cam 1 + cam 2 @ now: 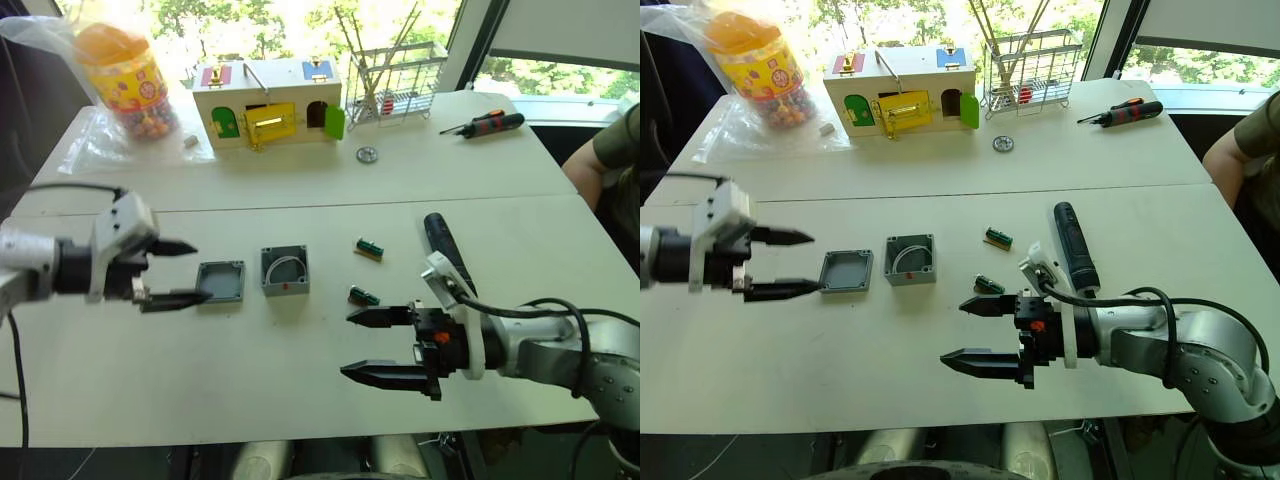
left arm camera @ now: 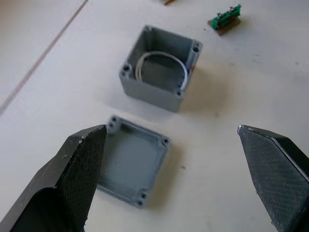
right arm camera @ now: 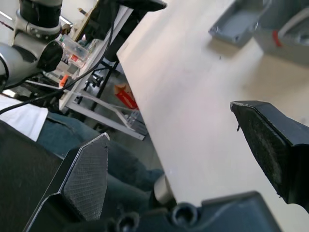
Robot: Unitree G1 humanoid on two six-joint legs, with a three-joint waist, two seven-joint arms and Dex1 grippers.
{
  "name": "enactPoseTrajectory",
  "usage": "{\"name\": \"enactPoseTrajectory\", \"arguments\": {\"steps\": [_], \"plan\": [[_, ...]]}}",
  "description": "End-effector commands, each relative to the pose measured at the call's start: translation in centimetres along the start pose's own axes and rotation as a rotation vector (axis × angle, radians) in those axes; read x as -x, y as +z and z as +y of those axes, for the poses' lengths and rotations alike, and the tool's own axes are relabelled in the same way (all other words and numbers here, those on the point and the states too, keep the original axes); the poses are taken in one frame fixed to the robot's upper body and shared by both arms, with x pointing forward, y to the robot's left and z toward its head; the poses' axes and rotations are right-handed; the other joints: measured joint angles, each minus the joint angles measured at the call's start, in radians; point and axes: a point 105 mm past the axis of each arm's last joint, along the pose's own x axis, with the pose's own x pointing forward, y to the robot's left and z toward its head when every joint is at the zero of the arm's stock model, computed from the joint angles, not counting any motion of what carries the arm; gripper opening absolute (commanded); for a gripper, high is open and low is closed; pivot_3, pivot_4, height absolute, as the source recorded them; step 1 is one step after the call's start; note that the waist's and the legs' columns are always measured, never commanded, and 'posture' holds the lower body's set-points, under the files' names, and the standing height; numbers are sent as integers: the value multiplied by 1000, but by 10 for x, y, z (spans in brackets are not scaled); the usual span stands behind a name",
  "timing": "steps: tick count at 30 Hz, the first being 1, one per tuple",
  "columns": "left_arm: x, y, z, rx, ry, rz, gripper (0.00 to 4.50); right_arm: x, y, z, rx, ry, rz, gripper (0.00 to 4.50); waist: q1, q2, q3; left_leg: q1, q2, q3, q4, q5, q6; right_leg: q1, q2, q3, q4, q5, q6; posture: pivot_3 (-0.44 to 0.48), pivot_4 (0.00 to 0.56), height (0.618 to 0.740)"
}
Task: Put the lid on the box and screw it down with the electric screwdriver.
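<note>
The grey lid [image 1: 221, 281] lies flat on the white table, rim up, just left of the open grey box [image 1: 284, 270], which has a white wire coiled inside and a red dot on its front. My left gripper [image 1: 180, 272] is open, its fingertips just left of the lid; in the left wrist view the lid [image 2: 131, 166] lies between and ahead of the fingers. The black electric screwdriver [image 1: 446, 248] lies on the table at the right. My right gripper [image 1: 368, 346] hangs open in front of it, holding nothing.
Two small green circuit pieces [image 1: 369, 249] [image 1: 363, 296] lie between the box and the screwdriver. At the back stand a wooden house-shaped box [image 1: 266, 103], a wire rack [image 1: 398, 80], a jar of sweets [image 1: 125, 75], a metal disc [image 1: 367, 154] and a red-and-black hand screwdriver [image 1: 487, 124]. A person's arm [image 1: 610, 160] shows at the right edge.
</note>
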Motion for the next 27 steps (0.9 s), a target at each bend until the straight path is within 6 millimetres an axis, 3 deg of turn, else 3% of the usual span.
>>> {"name": "enactPoseTrajectory", "arguments": {"steps": [1,4,8,11,23,26,27], "plan": [[-28,5,4,-86,-100,74,4447,-5,7,-8,90,-63,10,4500,-3,-1,0,0,0,0,0,0,0,0,0,0,0,0,0,0,150,740],[-64,14,-5,-147,-242,119,4447,-9,4,-19,138,-144,39,4500,-4,-2,1,-1,1,0,1,0,0,-1,2,0,2,0,0,0,150,740],[-91,1,-14,-214,-344,190,4447,-14,-5,-18,148,-174,45,4500,-24,-2,1,-1,1,0,1,1,0,-1,4,0,4,1,2,0,150,740],[-99,-3,-22,-239,-419,203,4447,-17,-11,-12,140,-177,36,4500,-38,-2,1,-1,2,0,1,1,-1,-3,4,1,4,0,2,0,150,740],[-113,-13,-18,-291,-431,246,4447,-22,-8,-15,122,-249,-34,4500,-46,-2,1,-1,1,-1,2,2,-1,-3,5,0,6,0,3,0,150,740],[-115,-14,-17,-300,-435,245,3753,-21,-7,-17,123,-264,-39,4500,-46,-2,1,-1,1,-1,3,2,-1,-2,5,0,7,1,3,0,150,740],[-115,-14,-18,-307,-440,242,3303,-21,-7,-17,124,-267,-39,4500,-47,-2,1,-1,1,-1,3,2,-1,-2,5,0,7,1,3,0,150,740]]}}
